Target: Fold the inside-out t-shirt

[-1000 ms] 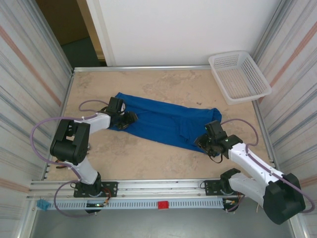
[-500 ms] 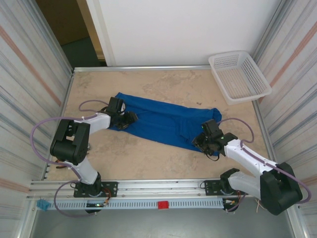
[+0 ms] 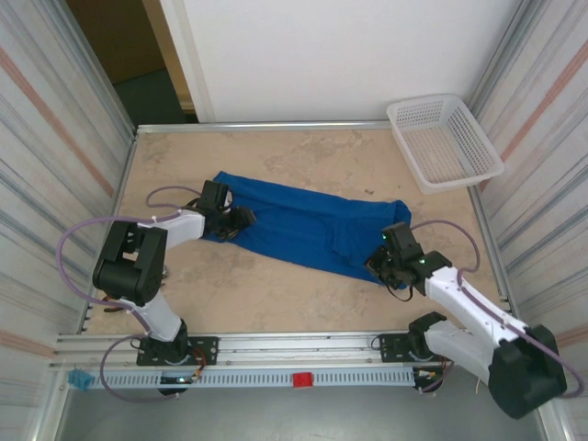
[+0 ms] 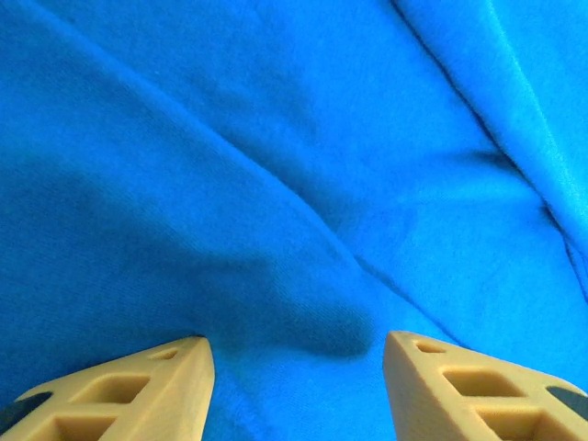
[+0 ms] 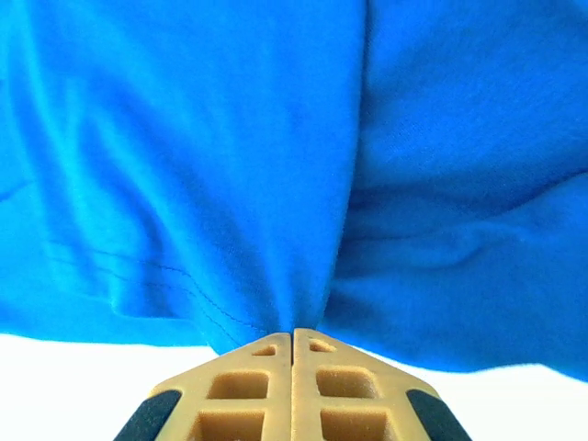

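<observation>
Pinching edge of t-shirt [image 5: 230, 156], right gripper [image 5: 294, 334] closed

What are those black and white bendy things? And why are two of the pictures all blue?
Those are two robot arms, bolted to the near edge of a table. The big picture is taken from above. A blue t-shirt lies stretched out on the table, and a white basket sits in the far right corner. The blue pictures come from little cameras on the arms' wrists, very close to the cloth. The yellowish wedges at the bottom are the fingers. The left hand is open, its fingers apart over the shirt. The right hand is shut, pinching a fold of the shirt near its edge.
</observation>
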